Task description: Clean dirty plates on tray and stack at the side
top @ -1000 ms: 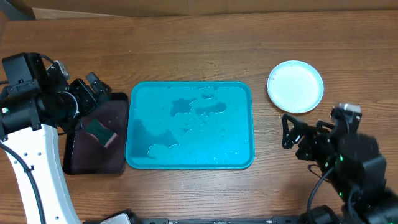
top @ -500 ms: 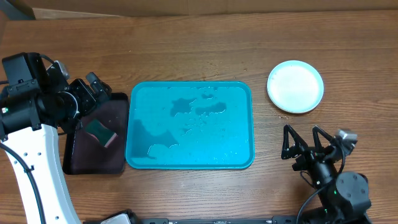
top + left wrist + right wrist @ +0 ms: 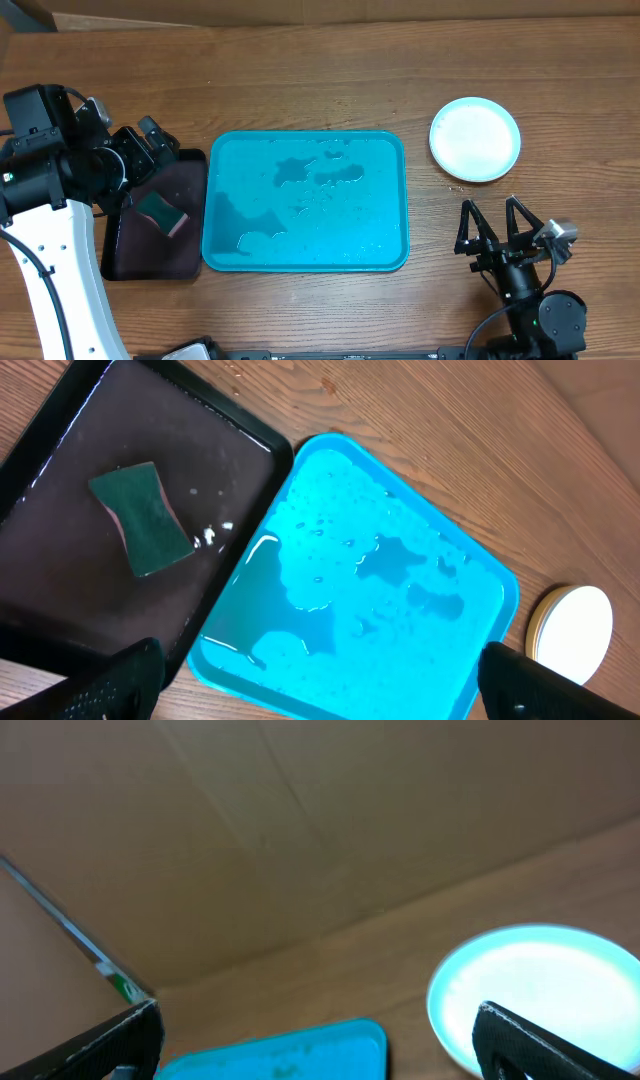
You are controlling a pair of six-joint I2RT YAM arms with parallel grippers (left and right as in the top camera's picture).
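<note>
The turquoise tray [image 3: 305,200] lies mid-table, wet, with no plates on it; it also shows in the left wrist view [image 3: 360,600] and the right wrist view [image 3: 290,1055]. The plates [image 3: 475,139] stand at the far right as a stack, a pale-blue-rimmed white one on top; they also show in the left wrist view [image 3: 570,625] and the right wrist view [image 3: 530,985]. My left gripper [image 3: 150,140] is open and empty over the black tray's far end. My right gripper [image 3: 497,222] is open and empty, near the front right, apart from the plates.
A narrow black tray [image 3: 150,220] lies left of the turquoise tray and holds a green sponge [image 3: 162,213], also in the left wrist view [image 3: 142,518]. A cardboard wall [image 3: 300,820] stands behind the table.
My right arm has drawn back toward the front edge and now points level toward the far side, fingers open. The left arm, tray and plates have not moved.
</note>
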